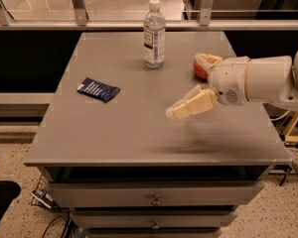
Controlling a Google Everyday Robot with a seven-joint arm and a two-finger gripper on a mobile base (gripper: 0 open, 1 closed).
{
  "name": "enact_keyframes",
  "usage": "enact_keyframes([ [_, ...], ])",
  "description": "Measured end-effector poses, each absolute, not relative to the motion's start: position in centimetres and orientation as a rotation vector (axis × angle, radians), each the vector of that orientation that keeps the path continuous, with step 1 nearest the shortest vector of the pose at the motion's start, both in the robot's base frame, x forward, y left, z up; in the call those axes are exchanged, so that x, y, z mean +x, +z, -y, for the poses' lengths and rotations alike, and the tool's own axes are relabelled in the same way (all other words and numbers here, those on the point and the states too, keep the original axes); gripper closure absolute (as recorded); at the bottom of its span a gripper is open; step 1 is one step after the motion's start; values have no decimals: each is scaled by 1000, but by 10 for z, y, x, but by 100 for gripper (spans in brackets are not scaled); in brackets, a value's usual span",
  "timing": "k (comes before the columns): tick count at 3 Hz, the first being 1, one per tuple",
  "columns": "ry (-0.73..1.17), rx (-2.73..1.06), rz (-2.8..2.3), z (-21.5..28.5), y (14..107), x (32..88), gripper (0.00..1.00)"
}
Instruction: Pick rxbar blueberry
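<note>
Your gripper (176, 112) hangs over the middle-right of the grey table (114, 143), pointing toward the left of the frame, with a faint shadow on the surface beneath it. It is spread wide open; nothing shows in its grasp. The rxbar blueberry (98, 89) lies flat on the left-centre of the tabletop, well apart from the gripper, with only bare surface between the two. A water bottle (154, 33) stands upright near the far edge, up and to the right of the bar. A red apple (200, 71) sits at the right, partly hidden behind the white arm (258, 81). Drawers (154, 195) run below the table's front edge.
</note>
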State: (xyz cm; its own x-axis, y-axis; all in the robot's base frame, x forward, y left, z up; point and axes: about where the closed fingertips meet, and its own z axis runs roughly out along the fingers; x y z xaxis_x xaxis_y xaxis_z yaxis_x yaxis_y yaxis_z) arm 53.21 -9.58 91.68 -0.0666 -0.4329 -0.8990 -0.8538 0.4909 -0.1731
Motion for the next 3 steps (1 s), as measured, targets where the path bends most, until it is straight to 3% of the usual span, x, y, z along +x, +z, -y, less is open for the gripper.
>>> enact_keyframes([
  [2, 524, -1109, -1673, 82, 916, 539, 0],
  [3, 559, -1125, -1641, 47, 913, 560, 0],
])
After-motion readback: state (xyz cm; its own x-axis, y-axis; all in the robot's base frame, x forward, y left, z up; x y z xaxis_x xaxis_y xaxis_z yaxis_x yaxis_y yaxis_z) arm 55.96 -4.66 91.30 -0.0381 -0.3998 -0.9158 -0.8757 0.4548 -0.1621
